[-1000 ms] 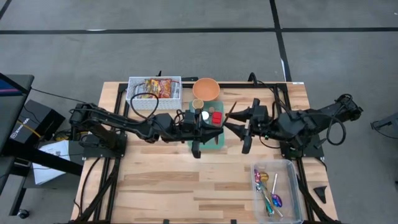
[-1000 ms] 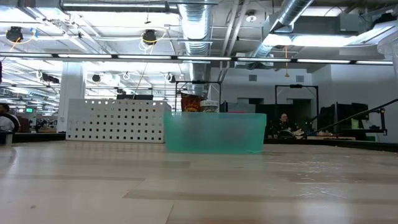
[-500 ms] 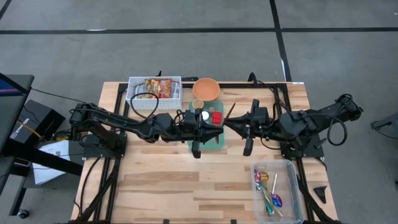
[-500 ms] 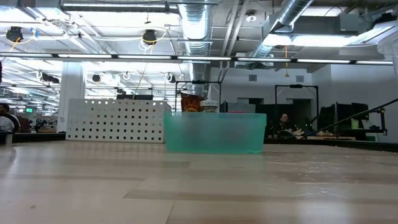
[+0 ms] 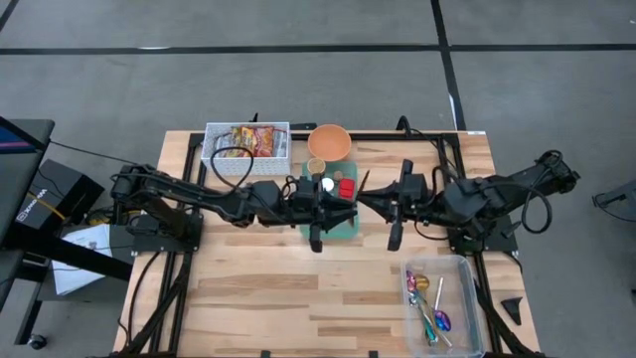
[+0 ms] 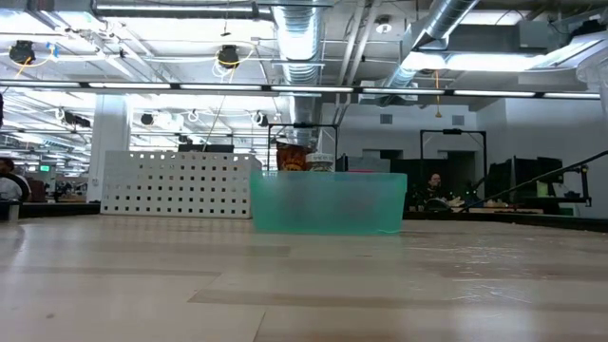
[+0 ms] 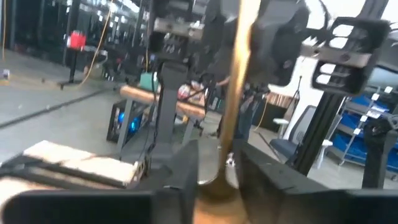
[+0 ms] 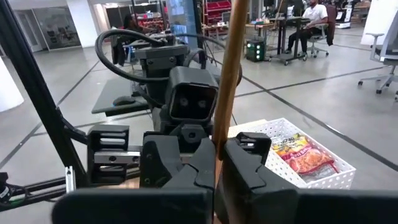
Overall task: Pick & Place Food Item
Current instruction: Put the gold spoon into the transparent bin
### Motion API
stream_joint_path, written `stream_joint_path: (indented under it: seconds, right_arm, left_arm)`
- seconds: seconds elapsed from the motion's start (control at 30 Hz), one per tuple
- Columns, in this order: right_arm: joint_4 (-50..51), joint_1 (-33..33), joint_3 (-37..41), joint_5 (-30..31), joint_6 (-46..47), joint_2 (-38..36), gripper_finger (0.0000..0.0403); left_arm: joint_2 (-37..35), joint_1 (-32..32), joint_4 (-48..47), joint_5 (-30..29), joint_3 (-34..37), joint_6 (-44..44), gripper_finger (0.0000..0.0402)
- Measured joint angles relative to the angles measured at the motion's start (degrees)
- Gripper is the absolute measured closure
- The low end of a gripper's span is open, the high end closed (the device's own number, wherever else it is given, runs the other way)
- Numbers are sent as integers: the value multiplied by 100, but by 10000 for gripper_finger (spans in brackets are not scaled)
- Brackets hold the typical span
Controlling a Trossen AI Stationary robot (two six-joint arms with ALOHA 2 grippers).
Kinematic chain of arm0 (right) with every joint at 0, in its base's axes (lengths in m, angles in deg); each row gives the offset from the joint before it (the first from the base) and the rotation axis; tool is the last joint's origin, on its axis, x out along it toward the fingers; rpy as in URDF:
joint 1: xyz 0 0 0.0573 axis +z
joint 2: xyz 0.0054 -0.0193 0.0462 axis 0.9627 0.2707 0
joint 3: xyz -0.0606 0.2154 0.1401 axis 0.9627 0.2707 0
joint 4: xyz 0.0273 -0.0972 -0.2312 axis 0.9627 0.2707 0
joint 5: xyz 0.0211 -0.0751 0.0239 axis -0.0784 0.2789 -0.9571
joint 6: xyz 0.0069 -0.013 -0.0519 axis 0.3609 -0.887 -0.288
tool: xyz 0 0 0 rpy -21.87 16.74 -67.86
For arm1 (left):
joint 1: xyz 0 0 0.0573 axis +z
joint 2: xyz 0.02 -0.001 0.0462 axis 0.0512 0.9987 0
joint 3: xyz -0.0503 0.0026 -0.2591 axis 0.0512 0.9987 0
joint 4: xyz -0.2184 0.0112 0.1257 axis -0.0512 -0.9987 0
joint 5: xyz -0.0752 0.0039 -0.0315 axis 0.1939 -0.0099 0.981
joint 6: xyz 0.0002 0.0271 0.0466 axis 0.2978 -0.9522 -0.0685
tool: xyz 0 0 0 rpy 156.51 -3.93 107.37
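Wooden utensil, a slim rigid stick between both arms above the worktop: right gripper clamps its handle; left gripper loosely flanks it. Probably light, stiff, best held mid-shaft.

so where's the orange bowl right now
In the high view the orange bowl sits at the table's far edge, just right of the white basket and behind the green tray.

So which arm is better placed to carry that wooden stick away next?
The right, probably: its pincer is shut around the wooden stick, ready to carry it. The left pincer is still loosely around it, opening.
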Motion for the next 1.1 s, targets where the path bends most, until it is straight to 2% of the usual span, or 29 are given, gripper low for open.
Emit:
stream_joint_path:
  seconds: [0.3,0.53,0.63,0.8,0.9,1.1]
  right_arm:
    - [-58,2,4,50,-4,6,401]
    - [29,-2,-19,214,1,-17,402]
    - [211,-35,-17,239,45,-40,402]
    - [866,-33,-17,241,530,-220,402]
    - [1838,-17,-17,59,1355,-376,402]
    - [3432,212,-11,-767,3304,-493,402]
  left_arm:
    - [-14,11,-668,12,-7,515,149]
    - [14,7,-1039,724,20,795,67]
    - [14,7,-1546,977,18,835,47]
    - [-56,4,-3047,1284,14,859,30]
    - [-66,-8,-3855,1386,16,960,29]
    - [-99,-11,-4432,1881,17,1343,42]
